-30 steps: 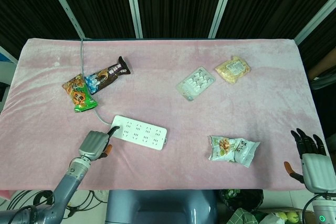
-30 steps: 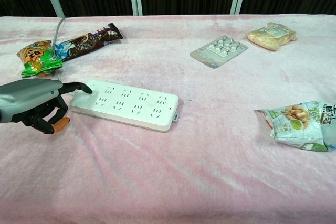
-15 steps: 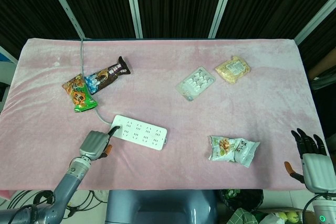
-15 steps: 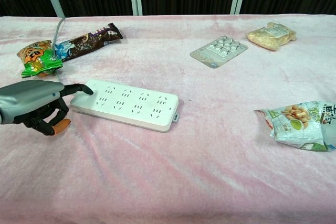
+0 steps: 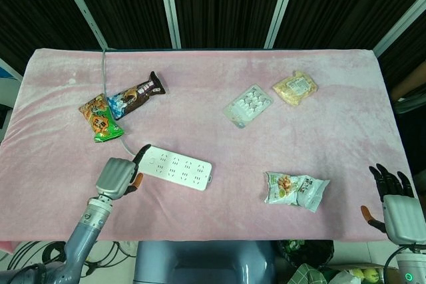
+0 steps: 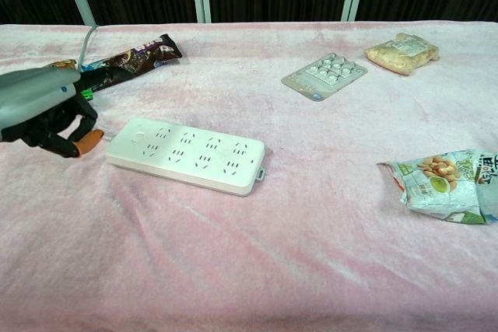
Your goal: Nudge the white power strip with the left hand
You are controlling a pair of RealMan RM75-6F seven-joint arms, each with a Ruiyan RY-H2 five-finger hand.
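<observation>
The white power strip [image 5: 176, 167] lies flat on the pink cloth, left of centre, and also shows in the chest view [image 6: 185, 155]. My left hand [image 5: 118, 176] hovers just off its left end, raised above the cloth, fingers curled in and holding nothing [image 6: 43, 110]. In the head view one dark fingertip reaches toward the strip's left corner; the chest view shows a gap between hand and strip. My right hand [image 5: 393, 201] stays at the table's front right corner, fingers spread and empty.
A grey cable [image 5: 104, 78] runs from the strip to the back edge. A chocolate bar [image 5: 136, 94] and a green-orange snack bag [image 5: 100, 119] lie behind my left hand. A blister pack [image 5: 247, 105], a yellow packet [image 5: 295, 88] and a green-white snack bag [image 5: 296, 189] lie to the right.
My left hand has lifted off the strip's left end and drawn back to the left and upward. The strip lies about where it was. The right hand has not moved.
</observation>
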